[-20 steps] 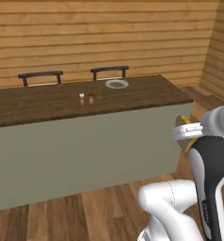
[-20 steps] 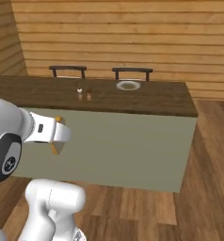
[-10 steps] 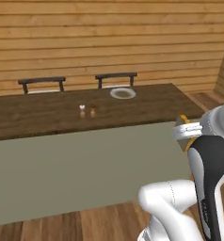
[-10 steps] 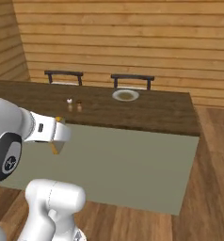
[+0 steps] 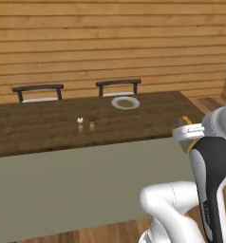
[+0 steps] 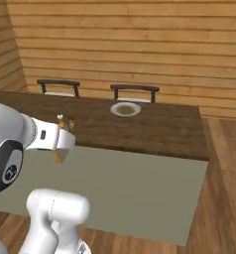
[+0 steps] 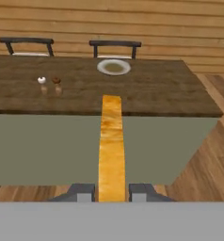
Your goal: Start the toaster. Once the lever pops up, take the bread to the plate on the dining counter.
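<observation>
A wall of horizontal wooden planks [image 5: 110,42] closes the far side of the room, and a wooden plank floor [image 6: 229,163] runs along the right end of the scene. In front of the wall stands the dining counter [image 5: 34,133], a long dark brown worktop with a plain grey-green front panel below it. Behind its far edge two dark chairs show their backrests, the left chair [image 5: 37,90] and the right chair [image 5: 118,85], both pushed in close against the worktop. The white arm [image 5: 212,171] rises on the near side of the counter, well short of the counter's front. The plate [image 5: 125,102], round and white with a darker centre, lies on the worktop near the far edge, just in front of the right chair. The bread [image 7: 111,148] is in the hand view a long tan-yellow strip seen edge-on, standing up between the two fingertips [image 7: 82,192]; the gripper [image 7: 111,193] is closed on the bread and holds it in the air before the counter's front, well apart from the plate. In the base views a small piece of the slice peeks out at the hand. Two small shakers, one white-topped [image 5: 80,122] and one brown-topped [image 5: 92,122], stand just beside each other near the middle of the worktop, left of the plate.
</observation>
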